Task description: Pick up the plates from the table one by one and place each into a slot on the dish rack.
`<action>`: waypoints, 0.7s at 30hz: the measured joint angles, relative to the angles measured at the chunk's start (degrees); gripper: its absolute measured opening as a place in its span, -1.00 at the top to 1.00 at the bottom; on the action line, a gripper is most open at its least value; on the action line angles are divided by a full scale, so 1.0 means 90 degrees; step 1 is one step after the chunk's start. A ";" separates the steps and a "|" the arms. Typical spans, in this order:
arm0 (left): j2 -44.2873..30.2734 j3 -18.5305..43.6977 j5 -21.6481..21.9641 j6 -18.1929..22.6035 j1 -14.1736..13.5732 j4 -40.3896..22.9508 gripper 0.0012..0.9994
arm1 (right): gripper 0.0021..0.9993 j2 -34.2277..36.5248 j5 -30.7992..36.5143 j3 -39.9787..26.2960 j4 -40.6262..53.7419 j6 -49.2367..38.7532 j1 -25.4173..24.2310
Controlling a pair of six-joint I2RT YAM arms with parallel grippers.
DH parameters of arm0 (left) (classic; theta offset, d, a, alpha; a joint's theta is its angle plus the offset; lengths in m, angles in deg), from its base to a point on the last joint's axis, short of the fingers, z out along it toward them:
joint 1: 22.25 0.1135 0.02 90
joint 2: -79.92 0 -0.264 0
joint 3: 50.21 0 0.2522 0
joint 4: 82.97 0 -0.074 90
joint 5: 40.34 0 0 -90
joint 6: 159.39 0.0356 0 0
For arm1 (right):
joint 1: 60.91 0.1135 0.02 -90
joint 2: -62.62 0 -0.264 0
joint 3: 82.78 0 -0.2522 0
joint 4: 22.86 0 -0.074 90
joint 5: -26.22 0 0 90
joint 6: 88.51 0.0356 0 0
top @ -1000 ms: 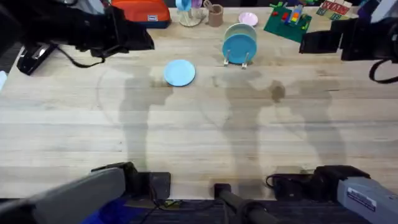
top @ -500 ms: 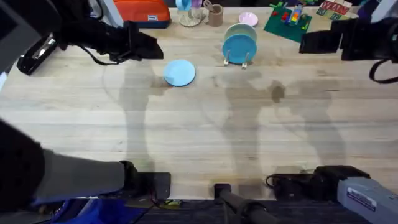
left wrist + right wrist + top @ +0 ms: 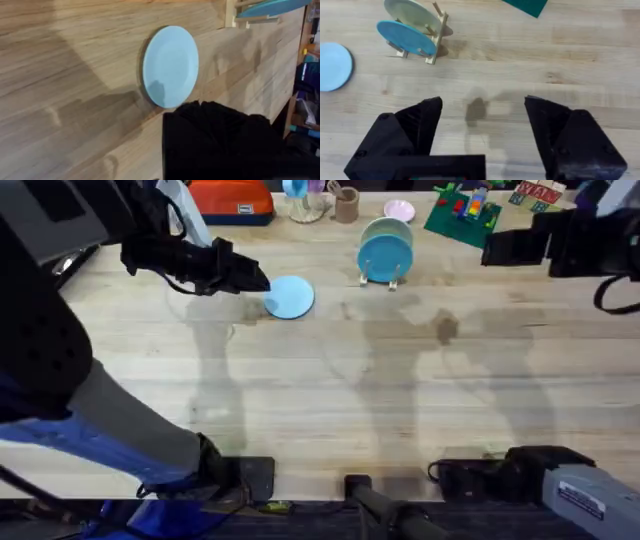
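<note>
Plates on the desk: one light blue plate (image 3: 289, 297) lying flat on the wood, to the left of the rack; seen also from the left wrist (image 3: 170, 66) and the right wrist (image 3: 334, 66).
Plates in the rack: two, standing on edge; a blue plate (image 3: 385, 257) in front and a pale green plate (image 3: 388, 228) behind it, each in its own slot.
Dish rack (image 3: 380, 278): one, small, light wood with short pegs, at the far middle of the desk.
Desk (image 3: 400, 400): one, long light wooden planks.
Left jaws (image 3: 252, 281): black, low over the desk, just beside the flat plate's left edge; closed.
Right jaws (image 3: 482, 117): spread wide, nothing between them, above bare wood, well apart from the rack.
Other things at the far edge: one orange case (image 3: 228, 198), one small pink dish (image 3: 399, 210), one brown cup (image 3: 346, 204), one green board with toy bricks (image 3: 461, 212).
</note>
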 joint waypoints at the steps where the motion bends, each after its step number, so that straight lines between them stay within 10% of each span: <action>1: -0.0059 0.0000 -0.0005 0.0039 0.0004 0.0024 0.92 | -0.99 0.0000 0.0001 -0.0001 0.0000 0.0000 0.0000; 21: -0.1144 0.0000 -0.0155 0.0287 -0.0075 0.0636 0.92 | -0.99 0.0000 -0.0002 -0.0002 0.0001 0.0000 0.0000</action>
